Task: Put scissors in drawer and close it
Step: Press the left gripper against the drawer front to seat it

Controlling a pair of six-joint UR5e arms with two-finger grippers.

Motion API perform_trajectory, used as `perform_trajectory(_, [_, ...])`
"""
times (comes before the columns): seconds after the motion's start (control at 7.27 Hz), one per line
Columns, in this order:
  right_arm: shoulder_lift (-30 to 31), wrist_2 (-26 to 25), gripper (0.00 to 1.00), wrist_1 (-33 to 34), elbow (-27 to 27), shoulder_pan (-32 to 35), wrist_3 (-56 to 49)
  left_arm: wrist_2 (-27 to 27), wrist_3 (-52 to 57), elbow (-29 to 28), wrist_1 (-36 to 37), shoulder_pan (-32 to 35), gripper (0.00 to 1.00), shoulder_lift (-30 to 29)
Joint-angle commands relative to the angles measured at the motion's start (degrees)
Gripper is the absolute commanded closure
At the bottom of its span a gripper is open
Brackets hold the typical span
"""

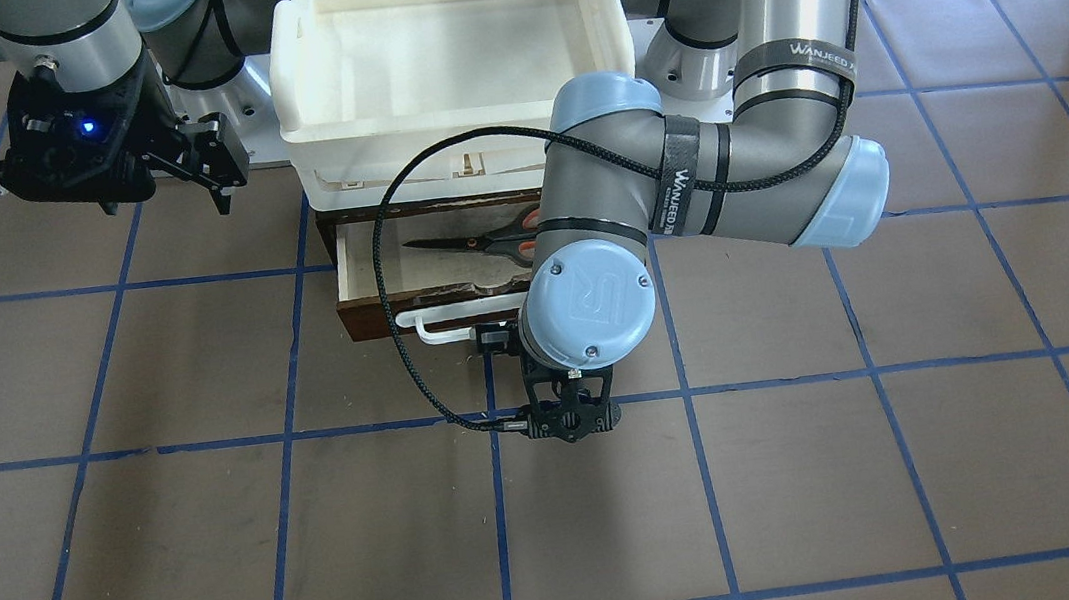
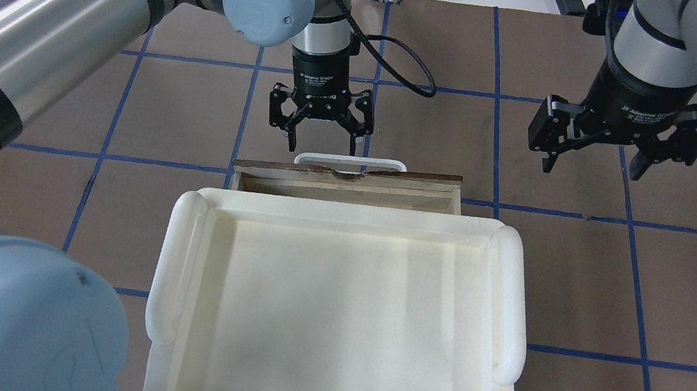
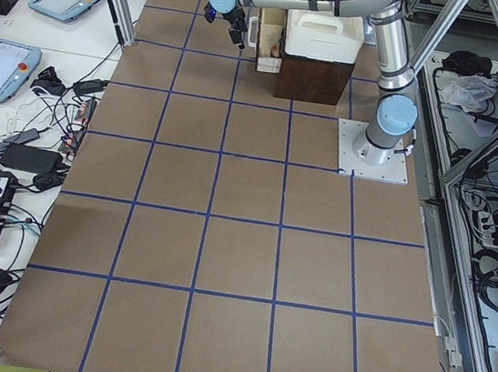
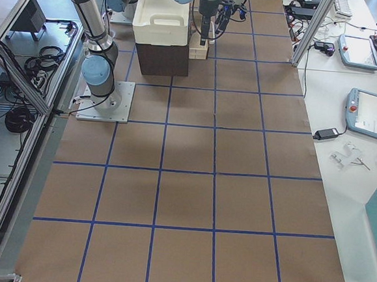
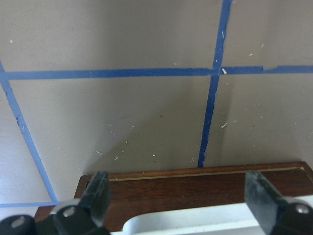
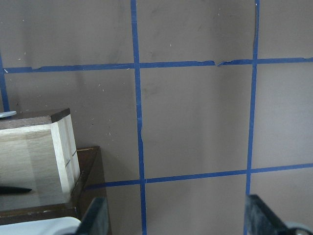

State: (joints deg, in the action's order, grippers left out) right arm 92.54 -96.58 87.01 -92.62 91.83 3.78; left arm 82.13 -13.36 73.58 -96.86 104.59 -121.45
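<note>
**Scissors in the open drawer, both jaws spread and empty**

Overhead: the drawer (image 2: 349, 190) sticks partway out from under the cream tray (image 2: 351, 219). Its white bar handle (image 2: 352, 158) faces away from the robot. The left jaws hang spread wide just beyond that handle, with one fingertip off its left end and the other near its middle, and hold nothing. The right jaws are just as wide and empty, above the brown tabletop (image 2: 193, 106) off to the drawer's right.

Front-facing: the scissors (image 1: 472, 241) lie flat on the drawer's pale floor with the blades pointing toward the robot's right. The left arm (image 1: 602, 182) partly hides their handles.

Side views: the drawer and tray sit at the table's far end, too small to judge the jaws.

Left wrist: the two fingers (image 5: 98, 196) stand far apart, with the dark drawer front and a strip of the handle between them at the bottom edge. Whether they touch it cannot be told.

Right wrist: a corner of the open drawer shows, with a dark blade tip inside. The fingers (image 6: 95, 215) are well apart over the tabletop.
</note>
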Motion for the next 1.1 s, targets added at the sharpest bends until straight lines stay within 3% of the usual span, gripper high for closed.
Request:
perform_trajectory(0.0, [0.01,-0.01,0.0,0.01,-0.01,-0.07,0.0,0.14,0.0,0.07,-0.34,0.09,0.0,0.07])
perform_trajectory(0.96, [0.01,-0.1,0.0,0.01,-0.19,-0.07,0.0,-0.04,-0.08,0.69,-6.57,1.32,0.0,1.21])
